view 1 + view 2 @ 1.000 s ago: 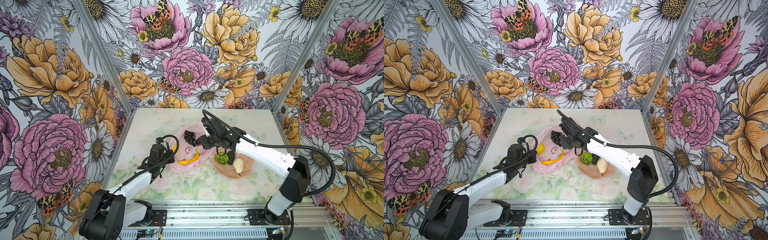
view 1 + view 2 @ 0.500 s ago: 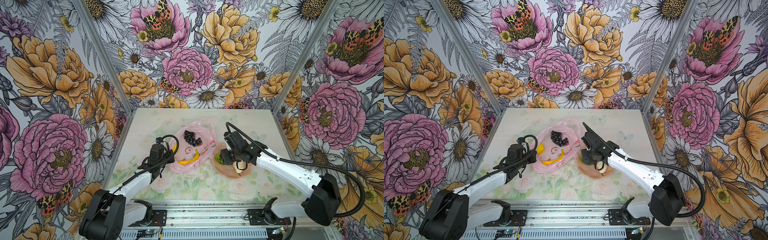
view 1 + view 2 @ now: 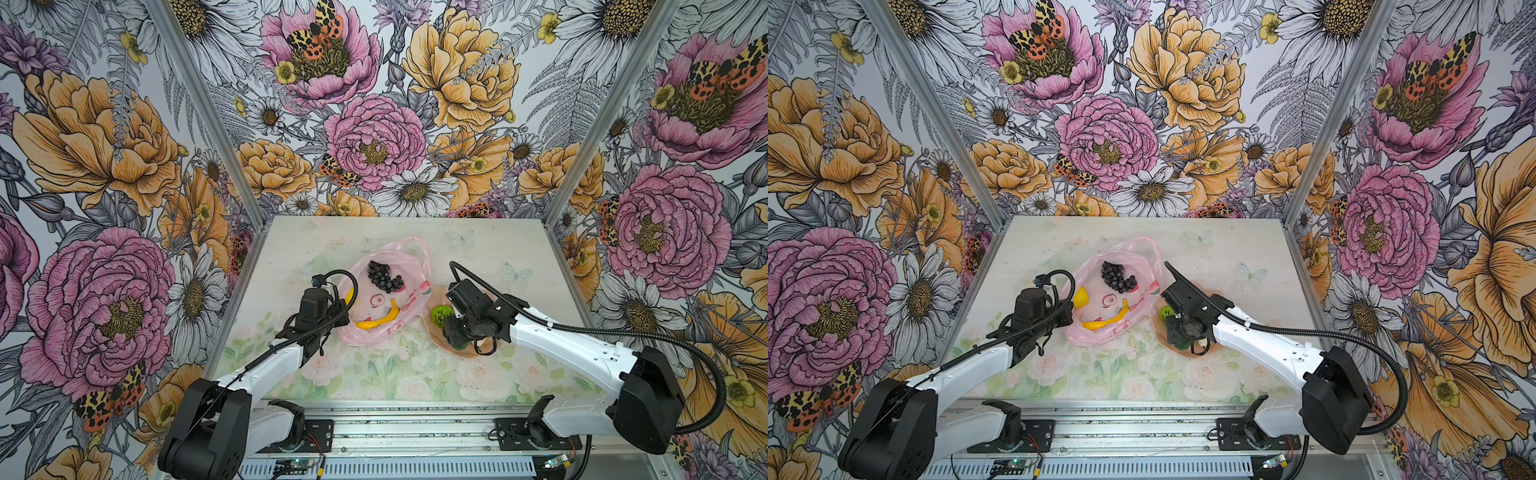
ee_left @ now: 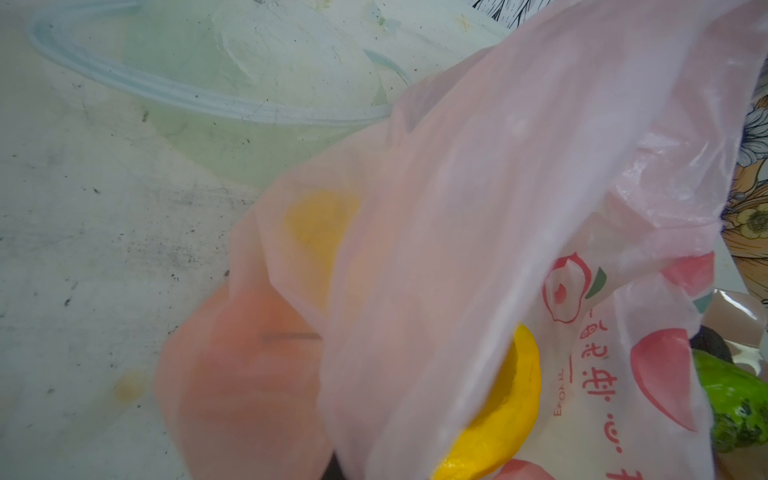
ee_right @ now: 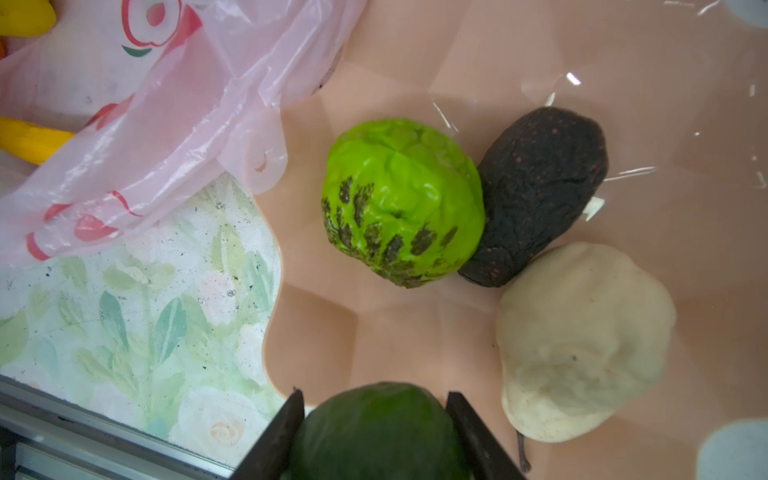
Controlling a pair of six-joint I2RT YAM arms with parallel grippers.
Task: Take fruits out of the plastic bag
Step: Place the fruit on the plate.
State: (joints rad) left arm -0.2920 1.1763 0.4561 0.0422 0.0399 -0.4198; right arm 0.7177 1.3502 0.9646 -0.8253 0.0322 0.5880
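The pink plastic bag (image 3: 409, 266) (image 3: 1144, 259) lies open mid-table, and my left gripper (image 3: 337, 318) is shut on its left edge. Inside it lie a dark grape bunch (image 3: 384, 276), a yellow banana (image 3: 378, 318) (image 4: 498, 415) and a lemon (image 3: 1080, 297) (image 4: 320, 232). My right gripper (image 5: 376, 419) (image 3: 457, 340) is shut on a dark green avocado (image 5: 378, 432) just above the near part of the peach dish (image 5: 540, 54) (image 3: 437, 337). In the dish lie a bright green fruit (image 5: 401, 203), a dark wrinkled fruit (image 5: 540, 191) and a cream lump (image 5: 582, 336).
A pale pattern is printed on the table beyond the bag's left side. The bag's right edge drapes over the dish rim (image 5: 262, 158). Metal rails (image 3: 415, 419) run along the table's front edge, and flowered walls close the other sides.
My right arm has carried the avocado from the bag's mouth rightward and down to the near part of the dish. The left arm and the bag have stayed put.
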